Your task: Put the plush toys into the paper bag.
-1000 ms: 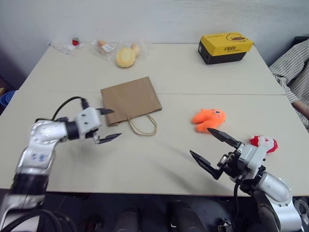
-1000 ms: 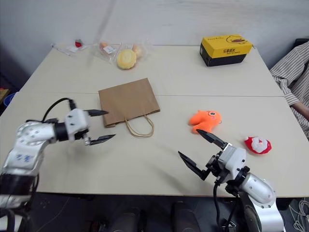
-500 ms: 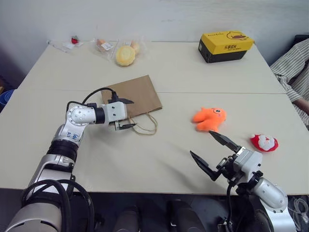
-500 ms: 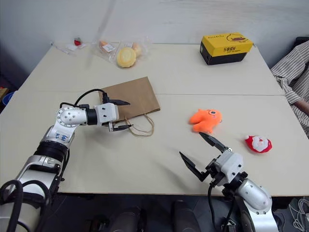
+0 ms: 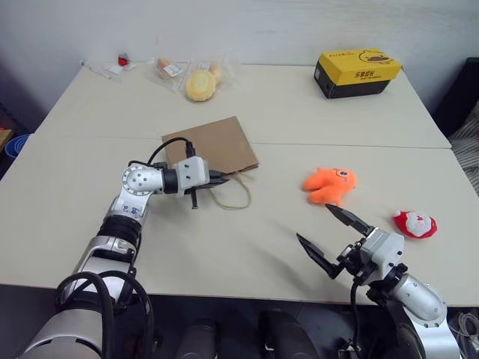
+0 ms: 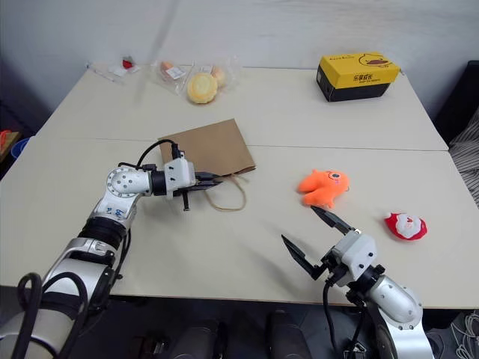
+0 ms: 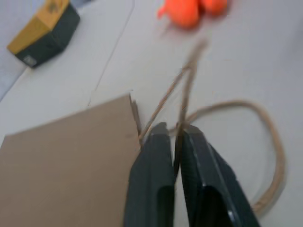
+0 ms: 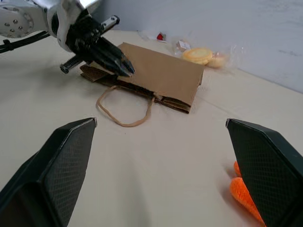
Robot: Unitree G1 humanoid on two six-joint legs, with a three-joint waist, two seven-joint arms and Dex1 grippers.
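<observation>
The brown paper bag (image 5: 213,142) lies flat on the table, mouth towards me, with one twine handle loop (image 5: 233,196) resting on the tabletop. My left gripper (image 5: 224,178) is at the bag's mouth, shut on the other twine handle, which rises between its fingertips (image 7: 161,130). An orange fish plush toy (image 5: 329,183) lies to the right of the bag. Further right lies a small red-and-white plush toy (image 5: 415,223). Near the table's front edge, my right gripper (image 5: 314,223) hovers open and empty, just in front of the orange fish.
A yellow and black box (image 5: 357,72) stands at the back right. A wrapped yellow bun (image 5: 200,84) and small clear packets (image 5: 166,69) lie at the back left. A person's striped sleeve (image 5: 468,142) shows at the right edge.
My left gripper moved right to the bag's mouth and shut on a twine handle. The right gripper stayed open and almost still. The camera view shifted slightly.
</observation>
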